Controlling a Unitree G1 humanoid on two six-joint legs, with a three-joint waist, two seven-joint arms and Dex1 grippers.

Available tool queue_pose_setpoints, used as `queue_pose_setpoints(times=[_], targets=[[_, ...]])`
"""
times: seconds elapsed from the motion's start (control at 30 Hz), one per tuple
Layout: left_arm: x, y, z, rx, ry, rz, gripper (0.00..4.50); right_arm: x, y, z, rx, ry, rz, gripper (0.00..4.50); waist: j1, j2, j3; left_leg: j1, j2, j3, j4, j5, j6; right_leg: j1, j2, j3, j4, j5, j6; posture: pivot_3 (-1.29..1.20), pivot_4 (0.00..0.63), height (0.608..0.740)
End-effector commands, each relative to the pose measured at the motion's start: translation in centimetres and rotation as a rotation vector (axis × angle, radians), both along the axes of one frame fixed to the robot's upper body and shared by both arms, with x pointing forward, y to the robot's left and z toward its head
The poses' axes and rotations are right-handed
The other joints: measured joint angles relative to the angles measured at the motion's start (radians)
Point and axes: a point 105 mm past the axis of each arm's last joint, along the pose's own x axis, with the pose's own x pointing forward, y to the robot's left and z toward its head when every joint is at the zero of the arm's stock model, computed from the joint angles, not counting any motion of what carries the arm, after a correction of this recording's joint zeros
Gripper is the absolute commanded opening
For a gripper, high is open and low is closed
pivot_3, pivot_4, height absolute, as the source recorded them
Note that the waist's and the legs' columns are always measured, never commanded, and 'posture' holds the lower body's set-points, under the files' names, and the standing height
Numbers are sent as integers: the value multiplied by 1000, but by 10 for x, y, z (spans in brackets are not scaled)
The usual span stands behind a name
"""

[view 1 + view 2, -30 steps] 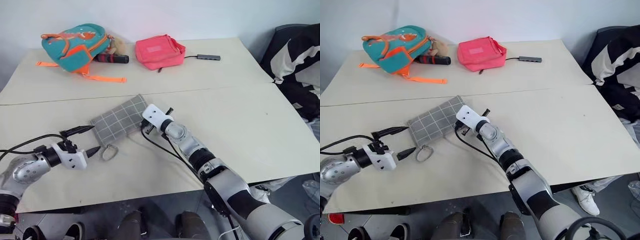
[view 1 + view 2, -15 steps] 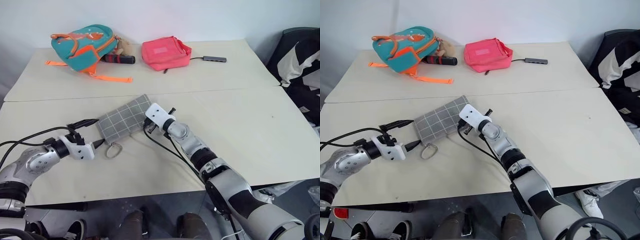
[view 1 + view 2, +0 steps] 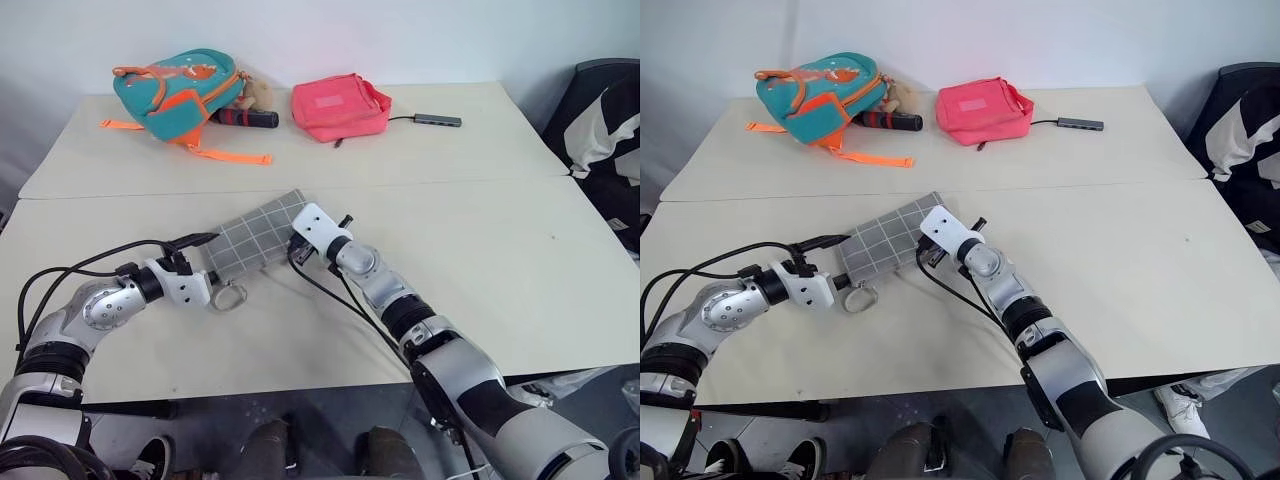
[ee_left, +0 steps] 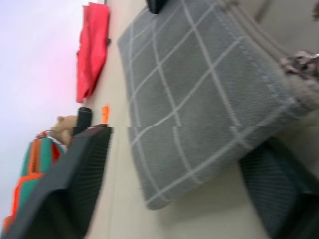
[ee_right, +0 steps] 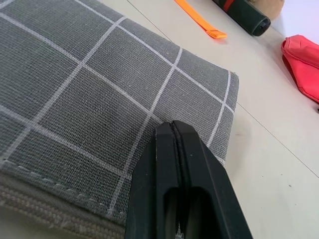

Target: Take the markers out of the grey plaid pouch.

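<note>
no writing or brand mark reads on anything here. the grey plaid pouch (image 3: pixel 255 238) lies flat near the middle of the table (image 3: pixel 480 230), tilted, its long zipper side towards the robot and its metal ring pull (image 3: pixel 229 295) lying on the bare top just off the near left corner. one pouch, and i see no markers outside it.

the right gripper (image 5: pixel 174 144) has its fingers pressed together, tip resting on the pouch's right end; whether it actually pins the cloth i can't quite tell. the left gripper (image 3: pixel 207 268) stands spread at the pouch's left end, one finger (image 4: pixel 75 179) beyond the far side of that corner, the other (image 4: pixel 279 189) on the near side by the ring, the corner lying between them without being pinched.

at the far edge sit one teal-and-orange backpack (image 3: pixel 175 82), one black-and-red cylinder (image 3: pixel 248 118) beside it, one pink bag (image 3: pixel 338 106), and one small grey hub on a cable (image 3: pixel 440 120). the right half of the table and the near strip are open. a seam crosses the top behind the pouch.
</note>
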Motion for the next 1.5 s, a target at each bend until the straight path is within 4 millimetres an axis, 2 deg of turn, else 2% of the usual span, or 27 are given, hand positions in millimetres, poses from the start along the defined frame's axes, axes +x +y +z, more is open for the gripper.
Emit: queue_pose_setpoints(times=[0.03, 0.17, 0.33, 0.43, 0.53, 0.67, 0.8, 0.97, 1.07, 1.17, 1.27, 1.33, 1.5], targets=[[-15, -11, -40, 54, 168, -62, 2668, 1, 2, 18, 38, -45, 8, 0, -1, 0, 0, 0, 0, 0, 0, 0, 0, 0, 0, 0, 0, 0, 0, 0, 150, 740], [-16, -11, -38, 30, 174, -64, 1373, 0, 3, 22, 48, -54, 15, 0, -2, 0, 0, -1, 0, 0, 0, 0, 1, 2, 0, 0, 0, 0, 0, 0, 150, 740], [-18, -16, -37, 18, 183, -82, 27, -2, 3, 24, 51, -67, 30, 0, -6, 1, -1, -1, 0, 1, -1, 0, 1, 2, 0, 0, 0, 0, 0, 0, 150, 740], [-19, -19, -37, -5, 206, -88, 27, -9, 7, 25, 107, -37, 88, 0, -7, 1, -1, -1, 0, 1, -1, 0, 1, 2, 0, 0, 0, 0, 0, 0, 150, 740], [-18, -22, -31, -53, 184, -80, 0, -22, 10, 35, 195, -12, 191, 618, -9, 1, -1, -1, 0, 1, -1, -1, 1, 3, 0, 0, -1, 0, 0, 0, 150, 740], [-19, -30, -28, -66, 168, -84, 0, -39, -3, 54, 320, 46, 261, 2017, -5, 1, -1, -1, 0, 1, -1, -1, 2, 3, 0, 0, -1, 0, 0, 0, 150, 740], [-24, -38, -28, -62, 154, -99, 0, -77, -15, 53, 390, 250, 392, 3350, -3, 1, -1, -1, 0, 0, 0, -2, 3, 4, -1, 1, -4, 0, 0, 0, 150, 740], [-24, -46, -26, -43, 114, -96, 0, -123, -24, 51, 473, 505, 505, 3350, -2, 1, -1, -1, 0, 0, 0, -4, 3, 5, -5, 2, -12, 0, 0, 0, 150, 740], [-23, -60, -26, -36, 97, -116, 0, -141, -25, 29, 471, 695, 511, 3350, 1, 1, -1, -1, 0, 0, -1, -5, 1, 7, -5, 0, -17, 0, 0, 0, 150, 740], [-23, -69, -25, -33, 78, -127, 0, -140, -25, 20, 510, 757, 469, 3350, 9, 1, -1, -1, -1, -1, 0, -7, -1, 4, -9, -1, -17, 0, 0, 0, 150, 740], [-24, -77, -25, -33, 70, -141, 0, -139, -16, 13, 599, 831, 470, 3350, 13, 1, -1, -1, -3, 3, 0, -7, 0, 3, -12, -7, -17, 0, 0, 0, 150, 740], [-24, -82, -24, -37, 63, -148, 0, -138, -11, 4, 559, 828, 455, 3350, 16, 1, -1, -1, -3, 3, 0, -7, 0, 3, -12, -9, -17, 0, 0, 0, 150, 740], [-25, -86, -23, -38, 56, -149, 0, -136, 0, 5, 561, 834, 470, 3350, 23, 1, -1, -1, -3, 4, 0, -7, 1, 2, -12, -11, -16, 0, 0, 0, 150, 740]])
